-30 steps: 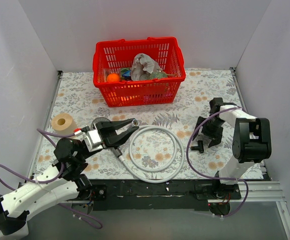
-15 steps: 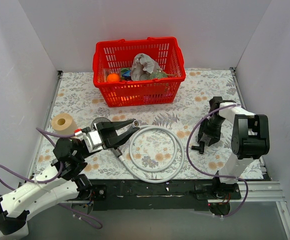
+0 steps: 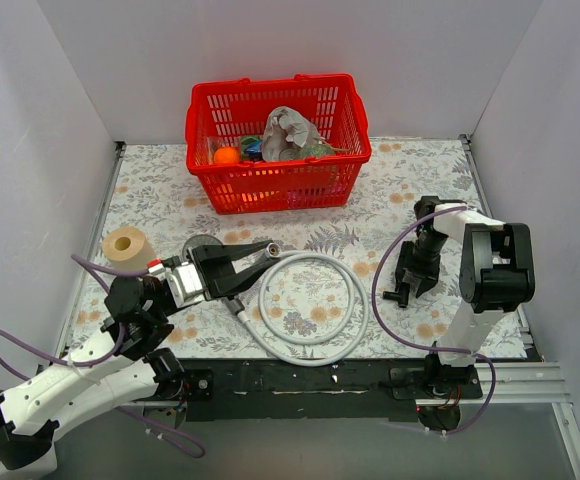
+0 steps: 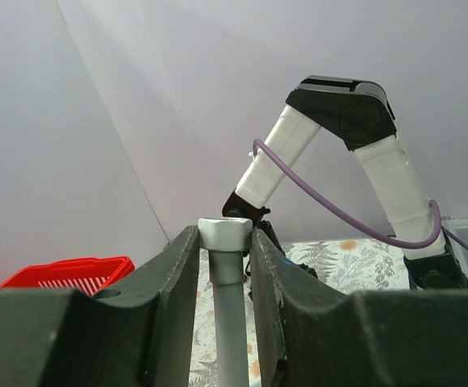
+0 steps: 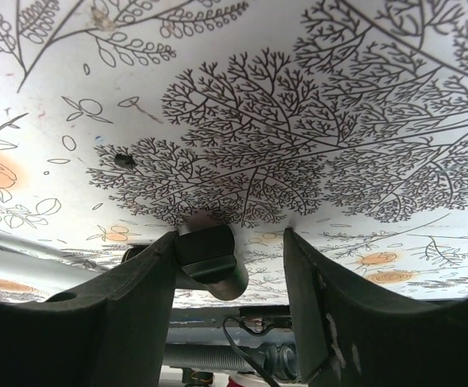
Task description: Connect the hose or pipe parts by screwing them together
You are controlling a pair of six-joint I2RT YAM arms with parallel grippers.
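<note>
On the worktop (image 3: 420,190), the basket (image 3: 270,190) sits at the back. The tape roll (image 3: 124,245) lies far left, the shower head (image 3: 202,243) just right of it, and the hose (image 3: 315,257) at centre front.

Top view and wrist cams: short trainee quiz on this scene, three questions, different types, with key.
1. True or false: the left claw grips the hose by its metal end nut.
2. Where is the red basket? A) far side of the table, middle; B) by the right arm's base; C) under the left claw.
3. What stands by the table's left edge, left of the left claw?
Key: 1 true; 2 A; 3 tan tape roll.
</note>
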